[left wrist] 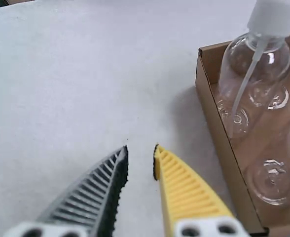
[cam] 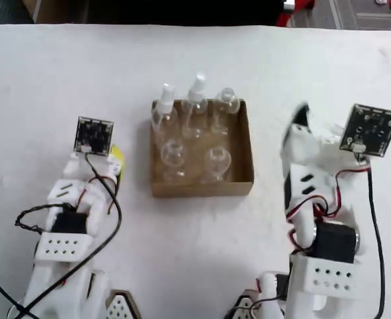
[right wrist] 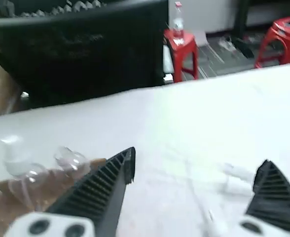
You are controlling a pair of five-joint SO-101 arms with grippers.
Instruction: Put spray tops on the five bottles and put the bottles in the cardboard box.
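Cardboard box, centre frame, holding bottles. Right claw gaping, risking flicking loose spray top away; left claw sitting parted, empty.

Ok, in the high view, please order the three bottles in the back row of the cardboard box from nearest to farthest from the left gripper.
From the left gripper, left of the cardboard box:
1. Back-left bottle, with a spray top, by the box's left wall.
2. Back-middle bottle, also with a top.
3. Back-right bottle, in the box's back right corner.
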